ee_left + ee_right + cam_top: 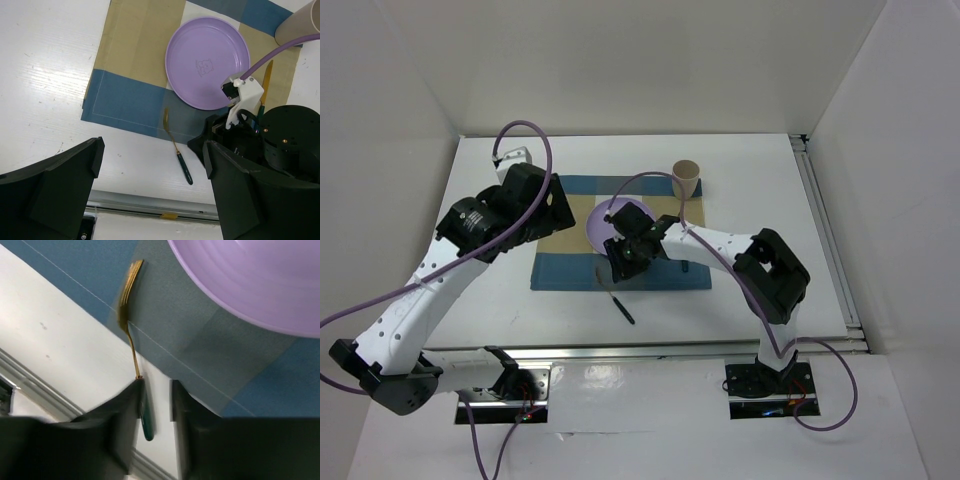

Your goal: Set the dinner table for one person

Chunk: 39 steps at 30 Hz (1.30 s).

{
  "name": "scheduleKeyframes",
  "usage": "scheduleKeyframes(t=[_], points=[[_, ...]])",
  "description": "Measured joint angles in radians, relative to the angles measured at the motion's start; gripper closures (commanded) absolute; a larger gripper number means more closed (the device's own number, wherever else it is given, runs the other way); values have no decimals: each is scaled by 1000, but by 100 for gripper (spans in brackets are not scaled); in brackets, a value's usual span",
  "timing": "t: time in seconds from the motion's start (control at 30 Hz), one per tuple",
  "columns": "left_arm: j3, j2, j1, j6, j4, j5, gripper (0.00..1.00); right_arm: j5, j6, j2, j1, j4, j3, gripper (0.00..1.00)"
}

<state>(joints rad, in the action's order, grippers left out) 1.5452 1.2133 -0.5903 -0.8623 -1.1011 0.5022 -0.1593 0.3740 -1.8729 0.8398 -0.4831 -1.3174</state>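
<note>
The white dinner table (770, 200) carries a blue-and-tan checked placemat (565, 268) with a purple plate (620, 222) on it. A fork with gold tines and a dark green handle (618, 297) lies half on the placemat's near edge, half on the table. My right gripper (155, 400) is open and hovers low over the fork's handle (146, 422), which lies just inside the left finger (125, 410). My left gripper (150, 190) is open and empty, high above the placemat's left part. The plate (207, 60) and fork (176, 147) also show in the left wrist view.
A tan paper cup (686, 180) stands at the placemat's far right corner. A second gold utensil with a green handle (266, 80) lies right of the plate. A silver rail (650, 348) runs along the table's near edge. White walls enclose the table.
</note>
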Motion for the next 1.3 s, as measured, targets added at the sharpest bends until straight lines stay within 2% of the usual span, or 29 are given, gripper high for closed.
scheduleKeyframes(t=[0.03,0.13,0.37,0.5,0.57,0.67,0.7,0.73,0.93,1.1,1.3], points=[[0,0,0,0,0,0,0,-4,-2,0,0,0,0,44],[0,0,0,0,0,2,0,-13,-21,0,2,1,4,38],[5,0,0,0,-15,26,0,-11,-33,1,60,0,84,38],[57,2,0,8,-42,46,0,-10,-35,1,108,-3,116,41],[100,3,0,22,-53,58,0,-5,-37,2,127,2,118,47],[156,7,0,29,-64,75,0,18,-41,2,152,2,123,77],[172,9,0,31,-66,78,0,30,-35,1,160,-4,123,93],[183,9,0,35,-67,80,0,41,-35,2,169,-5,123,99],[235,16,0,55,-80,84,0,94,-1,3,196,-53,43,100],[251,14,0,56,-80,77,0,121,95,-25,182,-56,-214,100],[250,13,0,56,-80,65,0,127,272,-222,105,34,-518,100]])
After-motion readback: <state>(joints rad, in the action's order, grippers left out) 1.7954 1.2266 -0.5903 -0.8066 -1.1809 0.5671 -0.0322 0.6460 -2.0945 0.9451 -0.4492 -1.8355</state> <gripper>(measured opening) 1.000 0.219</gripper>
